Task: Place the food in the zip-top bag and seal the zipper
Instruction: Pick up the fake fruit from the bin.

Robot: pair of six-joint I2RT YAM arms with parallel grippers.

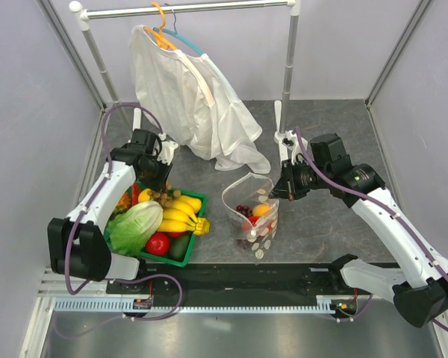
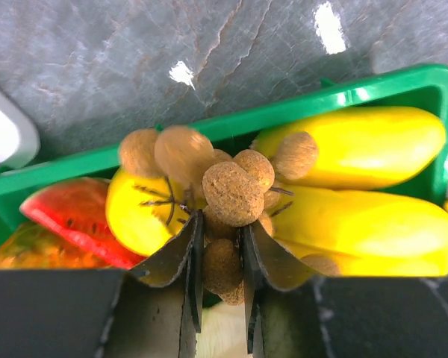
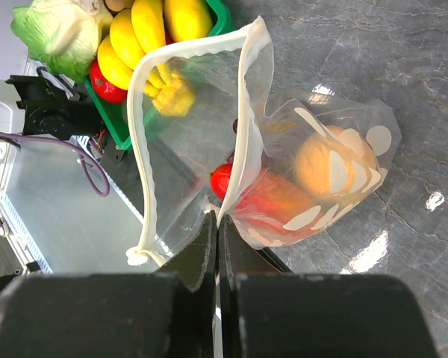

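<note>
Right gripper (image 3: 216, 224) is pinching the zip-top bag (image 3: 194, 127) rim, propping its mouth open for loading, with the peach (image 3: 328, 160) sitting inside. Left gripper (image 2: 220, 227) is clamping the berry bunch (image 2: 231, 195) in the green basket (image 2: 306, 108) — likely for lifting across

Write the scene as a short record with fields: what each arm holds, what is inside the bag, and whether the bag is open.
left fingers: shut on the tan berry bunch, over the green basket
right fingers: shut on the rim of the zip-top bag, holding the mouth open
in bag: orange peach, purple grapes
zipper: not sealed
in basket: bananas, lettuce
</note>
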